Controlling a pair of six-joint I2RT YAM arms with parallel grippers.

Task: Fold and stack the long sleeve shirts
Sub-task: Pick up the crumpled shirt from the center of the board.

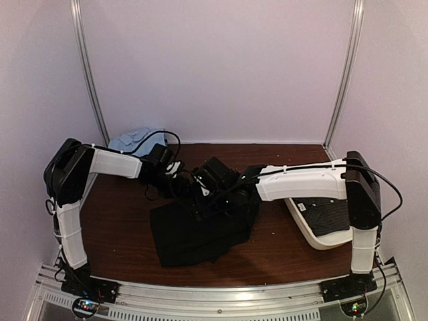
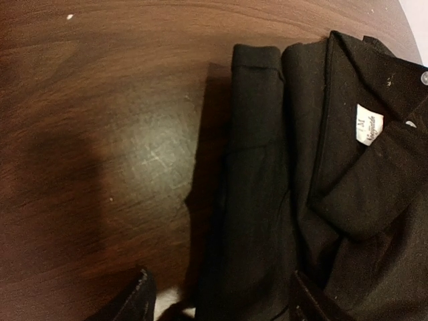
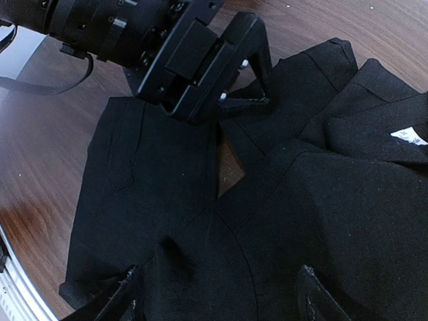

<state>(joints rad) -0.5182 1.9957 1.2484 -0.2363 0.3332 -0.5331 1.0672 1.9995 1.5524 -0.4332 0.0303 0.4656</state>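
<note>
left gripper over black shirt

Black shirt: collar end hidden beneath left arm and right arm in top view; cut off at right and bottom edges in both wrist views.
Neck label: M legible, script too small to read.
Pale blue cloth: partly behind left arm.
White tray: dark contents indistinct.

Black shirt on wooden table (white label showing), left fingers above it
</note>
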